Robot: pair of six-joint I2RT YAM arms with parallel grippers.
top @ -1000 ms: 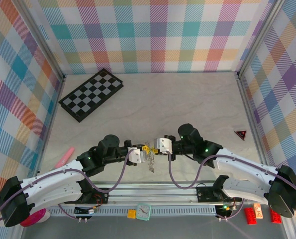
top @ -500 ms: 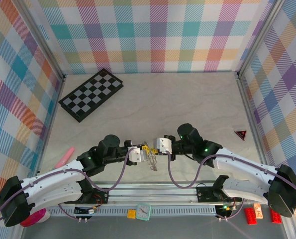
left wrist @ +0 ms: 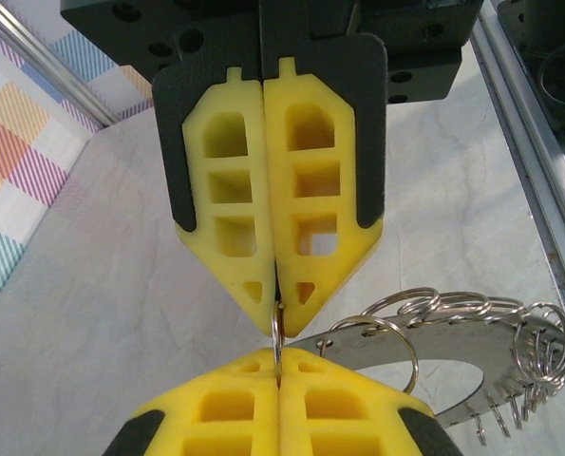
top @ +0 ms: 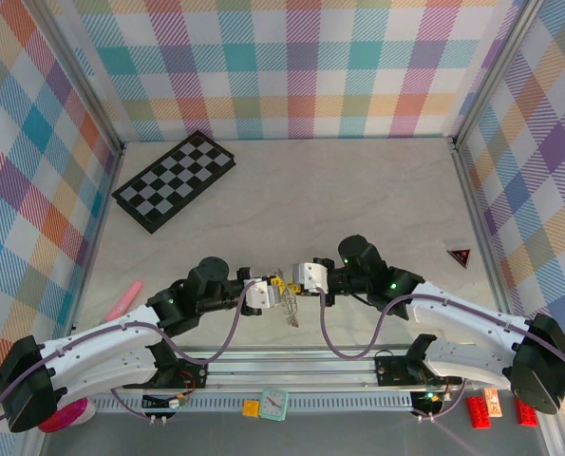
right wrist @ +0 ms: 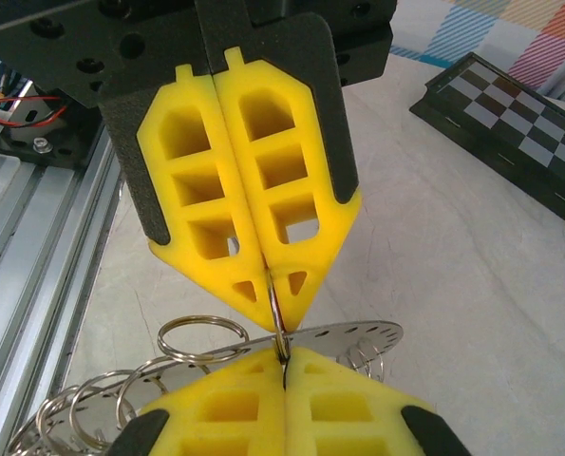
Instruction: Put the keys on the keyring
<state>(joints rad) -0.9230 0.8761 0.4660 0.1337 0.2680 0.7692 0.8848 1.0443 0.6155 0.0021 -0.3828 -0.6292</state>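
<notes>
Top camera looks steeply down from high at the near edge over the whole table [top: 377, 190]; both wrist cameras, very close, face each other along their fingers [left wrist: 225, 190], apparently sharing the keyring [left wrist: 472, 337].

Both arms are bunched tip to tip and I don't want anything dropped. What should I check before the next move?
1. Left gripper shut on small ring: ok.
2. Right gripper shut on the same ring: ok.
3. Keyring hanging by the pinched ring: ok.
4. Ring's split pried open: cannot tell.
5. Keys within reach: cannot tell.
</notes>
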